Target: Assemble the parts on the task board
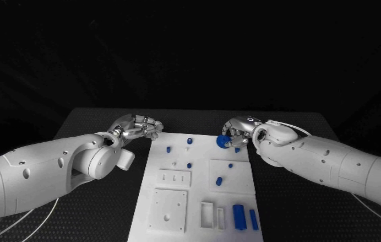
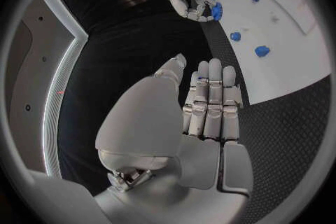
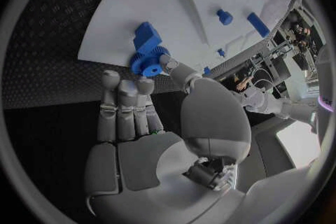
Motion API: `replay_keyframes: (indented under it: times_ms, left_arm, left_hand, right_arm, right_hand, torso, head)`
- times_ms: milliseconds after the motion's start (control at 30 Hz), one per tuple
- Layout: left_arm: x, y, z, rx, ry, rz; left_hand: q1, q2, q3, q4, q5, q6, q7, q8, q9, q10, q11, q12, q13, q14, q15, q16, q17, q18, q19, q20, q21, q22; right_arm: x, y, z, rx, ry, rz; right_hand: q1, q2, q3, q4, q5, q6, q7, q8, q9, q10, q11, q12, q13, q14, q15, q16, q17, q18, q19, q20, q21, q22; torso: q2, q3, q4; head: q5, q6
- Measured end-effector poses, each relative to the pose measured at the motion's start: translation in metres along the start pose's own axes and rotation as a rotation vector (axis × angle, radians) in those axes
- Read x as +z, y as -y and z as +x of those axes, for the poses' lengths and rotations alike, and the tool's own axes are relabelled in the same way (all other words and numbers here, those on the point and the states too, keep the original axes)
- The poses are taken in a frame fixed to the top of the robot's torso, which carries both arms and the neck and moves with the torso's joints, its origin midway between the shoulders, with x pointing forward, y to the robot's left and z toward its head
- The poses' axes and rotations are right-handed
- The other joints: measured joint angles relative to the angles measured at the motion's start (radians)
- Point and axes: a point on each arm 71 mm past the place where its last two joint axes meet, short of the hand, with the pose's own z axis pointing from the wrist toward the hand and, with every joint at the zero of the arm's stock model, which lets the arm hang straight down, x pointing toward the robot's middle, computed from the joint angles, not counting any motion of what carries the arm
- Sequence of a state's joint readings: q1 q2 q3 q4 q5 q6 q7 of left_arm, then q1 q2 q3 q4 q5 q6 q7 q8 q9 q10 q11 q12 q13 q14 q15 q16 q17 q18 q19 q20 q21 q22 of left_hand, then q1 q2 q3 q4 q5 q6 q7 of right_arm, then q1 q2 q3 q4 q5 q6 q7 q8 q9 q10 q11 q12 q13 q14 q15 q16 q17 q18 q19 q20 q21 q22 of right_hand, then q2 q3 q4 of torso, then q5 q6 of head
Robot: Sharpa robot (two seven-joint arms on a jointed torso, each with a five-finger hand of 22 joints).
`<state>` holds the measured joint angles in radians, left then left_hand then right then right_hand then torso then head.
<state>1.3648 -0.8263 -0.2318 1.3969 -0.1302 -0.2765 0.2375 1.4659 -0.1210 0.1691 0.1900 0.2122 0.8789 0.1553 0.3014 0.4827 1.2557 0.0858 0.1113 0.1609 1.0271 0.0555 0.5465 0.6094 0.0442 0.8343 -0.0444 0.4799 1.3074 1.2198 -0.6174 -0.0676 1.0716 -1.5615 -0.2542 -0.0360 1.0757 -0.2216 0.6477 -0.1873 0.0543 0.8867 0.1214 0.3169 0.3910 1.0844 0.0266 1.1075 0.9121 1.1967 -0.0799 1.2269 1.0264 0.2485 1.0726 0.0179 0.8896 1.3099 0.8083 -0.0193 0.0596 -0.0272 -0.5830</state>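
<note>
Now the black counter (image 1: 95,209) carries the white task board (image 1: 199,192) in its middle, and both white arms reach over it from the near side. On the board lie several small blue parts (image 1: 238,215), some flat near the front edge, others standing as pegs farther back, probably waiting for their turn. The right hand (image 1: 238,133) is at the far right edge of the board and pinches a blue gear (image 1: 223,141) between thumb and finger, seemingly to seat it there. The left hand (image 1: 136,127) rests beside the far left corner, fingers straight together, grasping nothing, I think to stay out of the way.
</note>
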Motion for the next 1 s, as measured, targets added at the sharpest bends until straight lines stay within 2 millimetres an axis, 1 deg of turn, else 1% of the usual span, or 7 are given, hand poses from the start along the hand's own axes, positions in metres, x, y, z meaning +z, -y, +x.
replay_keyframes:
  times_ms: [133,267,400,567,733,867,1000]
  left_arm:
    - [-0.0001,0.0000,-0.0001,0.001,-0.001,-0.001]
    - [-0.0003,-0.0001,-0.0002,0.001,-0.001,-0.001]
    - [-0.0004,-0.0001,-0.0003,0.002,-0.001,-0.001]
    - [-0.0005,0.0000,0.0000,0.002,-0.002,-0.001]
    - [-0.0007,-0.0001,0.0000,0.003,-0.003,-0.002]
    - [-0.0009,-0.0001,0.0002,0.004,-0.004,-0.002]
    - [-0.0010,-0.0001,0.0006,0.005,-0.005,-0.002]
  left_hand:
    - [0.000,0.000,0.000,0.000,0.000,0.000,0.000,0.000,0.000,0.000,0.000,0.000,0.001,0.000,0.000,0.000,0.000,0.000,0.000,0.000,0.000,0.000]
    - [0.000,0.000,0.000,0.000,0.000,0.000,0.000,0.000,0.000,0.000,0.000,0.000,0.001,0.000,0.000,0.000,0.000,0.000,0.000,0.000,0.000,0.000]
    - [0.000,0.000,0.000,0.000,0.000,0.000,0.000,0.000,0.000,0.000,0.000,0.000,0.001,0.000,0.000,0.000,0.000,0.000,0.000,0.000,0.000,0.000]
    - [0.000,0.000,0.000,0.000,0.000,0.000,0.000,0.000,0.000,0.000,0.000,0.000,0.001,0.000,0.000,0.000,0.000,0.000,0.000,0.000,0.000,0.000]
    - [0.000,0.000,-0.002,0.002,0.000,0.000,0.000,0.000,0.000,0.000,0.000,0.000,0.001,0.000,0.000,0.000,0.000,0.000,0.000,0.000,0.000,0.000]
    - [0.000,0.000,-0.002,0.002,0.000,0.000,0.000,0.000,0.000,0.000,0.000,0.000,0.002,0.000,0.000,0.000,0.001,0.000,0.000,0.000,0.000,0.000]
    - [0.000,0.000,-0.002,0.002,0.000,0.000,0.000,0.000,0.000,0.003,0.003,0.000,0.002,0.000,0.000,0.000,0.001,0.000,0.000,0.000,0.000,0.001]
  right_arm:
    - [-0.0003,0.0002,0.0001,-0.003,0.000,-0.002]
    - [-0.0008,-0.0004,0.0006,-0.003,-0.001,-0.007]
    - [-0.0010,-0.0007,0.0008,-0.007,-0.001,-0.010]
    - [-0.0013,-0.0014,0.0013,-0.016,0.005,-0.014]
    - [-0.0016,-0.0024,0.0021,-0.025,0.013,-0.018]
    - [-0.0012,-0.0038,0.0026,-0.031,0.019,-0.020]
    - [-0.0015,-0.0047,0.0031,-0.035,0.025,-0.022]
  right_hand:
    - [0.010,0.017,0.033,0.005,0.000,0.000,0.000,0.016,0.008,-0.002,-0.002,0.000,0.001,-0.006,-0.005,0.007,0.001,0.000,-0.003,-0.004,0.005,0.000]
    - [0.017,0.030,0.099,0.012,-0.001,0.000,0.000,0.036,0.016,-0.004,-0.003,0.004,0.001,0.000,-0.018,0.008,0.001,0.000,0.003,-0.010,0.014,-0.001]
    - [0.006,0.041,0.127,0.013,-0.004,0.000,0.000,0.046,0.024,-0.004,-0.004,0.008,-0.001,0.001,-0.019,0.014,0.000,0.000,0.004,-0.011,0.024,-0.001]
    - [-0.004,0.051,0.135,0.011,-0.005,0.000,0.000,0.047,0.025,-0.004,-0.004,0.013,-0.001,0.004,-0.022,0.020,0.000,-0.001,0.012,-0.019,0.033,-0.001]
    - [-0.010,0.056,0.135,0.011,-0.005,0.000,0.000,0.047,0.044,-0.004,-0.004,0.014,-0.002,0.008,-0.019,0.026,0.000,-0.002,0.013,-0.020,0.040,-0.001]
    - [-0.024,0.046,0.135,0.011,-0.005,0.000,0.000,0.070,0.046,-0.001,-0.007,0.014,-0.004,0.015,-0.022,0.026,0.000,-0.002,0.023,-0.022,0.046,-0.001]
    - [-0.031,0.040,0.130,0.015,-0.005,0.000,0.000,0.071,0.050,-0.001,-0.009,0.014,-0.004,0.020,-0.023,0.026,0.000,-0.002,0.023,-0.022,0.046,-0.001]
  torso:
    - [0.000,0.0001,0.0000]
    - [0.000,0.0001,0.0002]
    - [0.000,0.0001,0.0001]
    - [0.000,0.0001,0.0000]
    - [0.000,0.0001,0.0000]
    - [0.000,0.0003,0.0000]
    - [0.000,0.0003,0.0000]
  head:
    - [-0.002,0.000]
    - [-0.003,-0.002]
    - [-0.004,-0.003]
    - [-0.006,-0.003]
    - [-0.008,-0.005]
    - [-0.009,-0.007]
    - [-0.010,-0.005]
